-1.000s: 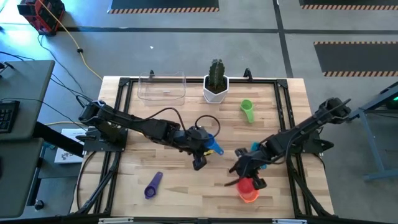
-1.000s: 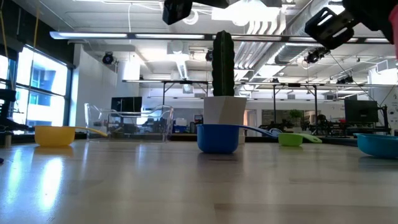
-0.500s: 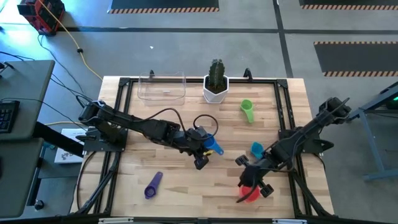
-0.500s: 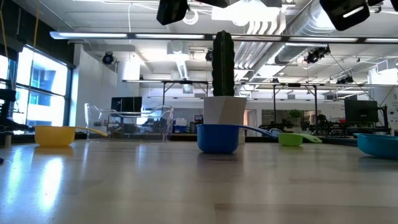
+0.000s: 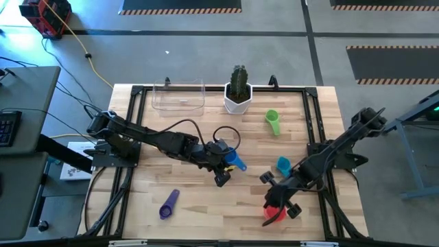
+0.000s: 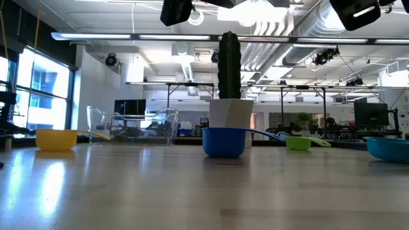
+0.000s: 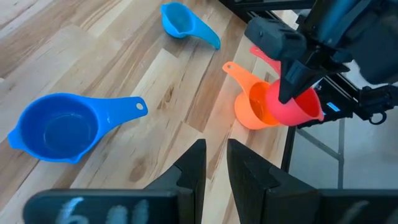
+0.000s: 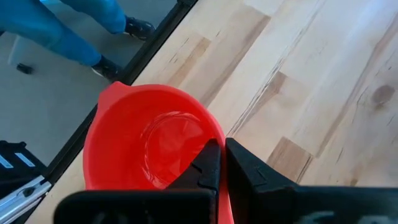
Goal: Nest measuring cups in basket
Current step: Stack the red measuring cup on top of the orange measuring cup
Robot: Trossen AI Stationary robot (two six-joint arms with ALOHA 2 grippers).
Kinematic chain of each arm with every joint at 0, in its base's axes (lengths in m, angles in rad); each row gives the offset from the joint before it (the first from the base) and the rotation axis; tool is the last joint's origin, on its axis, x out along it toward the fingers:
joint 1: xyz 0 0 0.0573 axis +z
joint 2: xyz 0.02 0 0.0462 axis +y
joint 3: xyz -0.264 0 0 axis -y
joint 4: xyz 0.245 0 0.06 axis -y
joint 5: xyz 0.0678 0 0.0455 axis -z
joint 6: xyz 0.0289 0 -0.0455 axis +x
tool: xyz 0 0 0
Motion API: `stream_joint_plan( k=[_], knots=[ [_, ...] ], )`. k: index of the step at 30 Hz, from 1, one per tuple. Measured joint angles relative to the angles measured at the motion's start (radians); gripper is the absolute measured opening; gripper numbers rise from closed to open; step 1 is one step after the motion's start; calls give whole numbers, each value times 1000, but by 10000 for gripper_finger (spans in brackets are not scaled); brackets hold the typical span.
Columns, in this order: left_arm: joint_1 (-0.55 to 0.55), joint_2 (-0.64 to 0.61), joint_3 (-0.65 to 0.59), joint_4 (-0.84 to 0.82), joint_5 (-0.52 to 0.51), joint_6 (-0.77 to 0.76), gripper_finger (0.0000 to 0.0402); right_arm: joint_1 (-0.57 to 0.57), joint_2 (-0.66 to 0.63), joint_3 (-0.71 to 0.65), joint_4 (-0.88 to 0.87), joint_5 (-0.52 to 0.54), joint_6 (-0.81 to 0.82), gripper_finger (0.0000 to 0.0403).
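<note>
While clamped on the rim of the red cup [image 8: 149, 146], right gripper [image 5: 280, 201] hangs at the table's near right edge, above the orange cup [image 7: 252, 106] — thin pinch, so could slip or swing on the long carry. Left gripper [image 5: 221, 177] nearly shut, holding nothing, above the blue cup [image 5: 235, 160]. Basket [image 5: 179, 96] far off at the back left — empty.

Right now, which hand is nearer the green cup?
Left, narrowly. The left hand sits toward the table's middle, left of the green cup; the right hand is at the near edge, shut on the red cup.
</note>
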Motion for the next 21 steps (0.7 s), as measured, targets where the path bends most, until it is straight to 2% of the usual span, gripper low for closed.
stream_joint_plan(
  k=[7, 21],
  knots=[
    [0, 1, 0, 0, -2, 0, 55, 11, 65, 0, -2, 12, 2, 0],
    [0, 1, 0, 0, -2, 1, 55, 12, 71, 0, -35, -2, 20, 0]
  ],
)
